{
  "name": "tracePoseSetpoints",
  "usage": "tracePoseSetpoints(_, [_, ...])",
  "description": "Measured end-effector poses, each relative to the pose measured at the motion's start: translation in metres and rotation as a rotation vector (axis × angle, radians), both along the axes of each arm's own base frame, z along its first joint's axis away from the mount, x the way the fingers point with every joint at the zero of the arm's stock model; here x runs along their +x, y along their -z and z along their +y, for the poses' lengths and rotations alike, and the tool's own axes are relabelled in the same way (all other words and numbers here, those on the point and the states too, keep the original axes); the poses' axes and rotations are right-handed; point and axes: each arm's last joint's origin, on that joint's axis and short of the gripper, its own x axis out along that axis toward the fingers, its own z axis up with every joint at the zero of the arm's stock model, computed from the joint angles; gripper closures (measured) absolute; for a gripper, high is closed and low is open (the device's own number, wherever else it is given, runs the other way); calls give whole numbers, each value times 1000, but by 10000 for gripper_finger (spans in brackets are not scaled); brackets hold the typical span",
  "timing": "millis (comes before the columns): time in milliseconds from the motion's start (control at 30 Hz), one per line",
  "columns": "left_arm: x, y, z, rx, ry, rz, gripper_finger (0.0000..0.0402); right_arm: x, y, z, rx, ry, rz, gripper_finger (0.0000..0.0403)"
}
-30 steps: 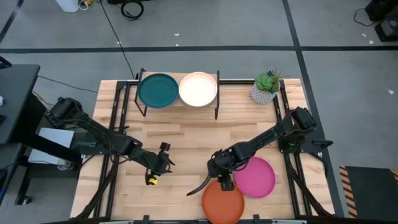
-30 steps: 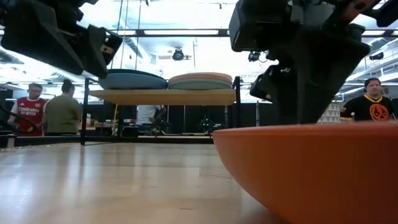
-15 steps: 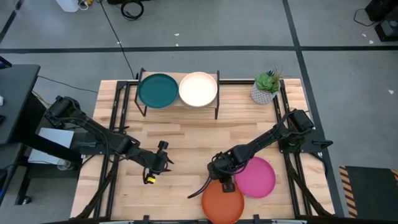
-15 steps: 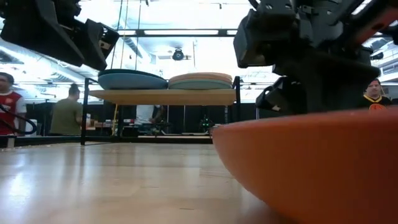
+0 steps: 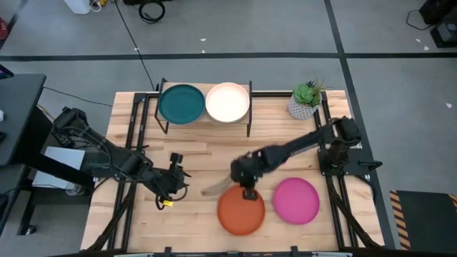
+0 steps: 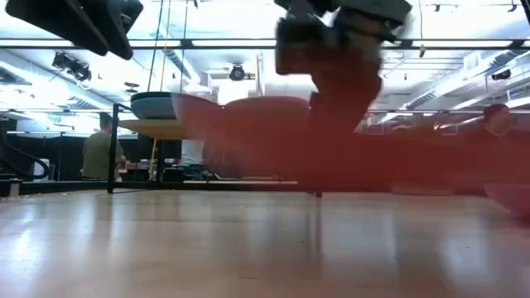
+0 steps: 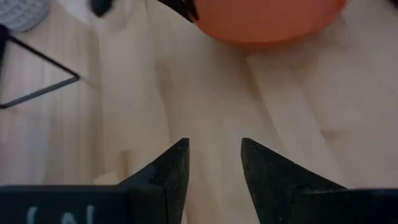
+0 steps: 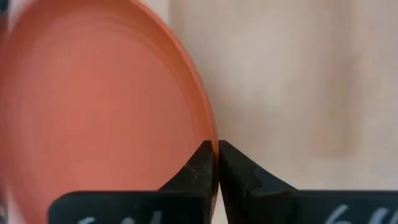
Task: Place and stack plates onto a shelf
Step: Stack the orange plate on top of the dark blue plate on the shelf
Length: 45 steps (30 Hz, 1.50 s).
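The orange plate (image 5: 241, 212) is at the table's near middle, with my right gripper (image 5: 248, 191) shut on its far rim. In the low view it shows as a blurred orange-red shape (image 6: 348, 149) above the tabletop. The magenta plate (image 5: 295, 201) lies flat on the table to its right. On the shelf (image 5: 207, 120) at the far side rest a dark teal plate (image 5: 181, 103) and a cream-white plate (image 5: 228, 102). My left gripper (image 5: 178, 174) hovers open left of the orange plate, holding nothing. My right gripper pinches the orange plate's rim (image 8: 211, 134) between its two fingers, one on the plate's inner face and one outside the edge. The fingers come from above, pointing down, at the plate's far edge (image 5: 246, 195). The plate appears lifted off the table.
A small potted plant (image 5: 307, 100) stands at the far right, beside the shelf. Bare wooden tabletop (image 5: 214, 153) lies between the shelf and the plates. People stand in the room beyond the table (image 6: 103, 149).
My right gripper has shut on the orange plate's rim. It has then carried the plate up and toward the table's left and far side, away from the near edge. The magenta plate has stayed put. My left gripper has drifted a little toward the left and far side.
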Motion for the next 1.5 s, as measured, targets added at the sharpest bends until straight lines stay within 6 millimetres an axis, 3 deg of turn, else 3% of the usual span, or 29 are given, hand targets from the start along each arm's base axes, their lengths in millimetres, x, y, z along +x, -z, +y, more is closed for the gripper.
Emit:
tracePoseSetpoints(233, [-8,4,-3,-5,-30,31,249,-2,-87,-55,-48,129,-120,385])
tracePoseSetpoints(400, [-16,28,-14,-16,16,-29,249,0,-143,-99,-120,289,-261,382])
tracePoseSetpoints(533, [-23,47,-18,-33,14,-71,249,3,-174,-136,-154,362,-380,387])
tracePoseSetpoints(700, [-32,52,-24,-34,-17,-122,249,8,-197,-179,-141,415,-530,381])
tracePoseSetpoints(1067, [-34,49,-26,-36,-71,-187,249,45,-192,-252,-115,410,-744,383])
tracePoseSetpoints(1333, [-33,48,-26,-56,-89,-202,249,77,-169,-295,-120,414,-796,382])
tracePoseSetpoints(1500, [-34,48,-26,-75,-105,-202,249,87,-147,-317,-77,456,-776,381])
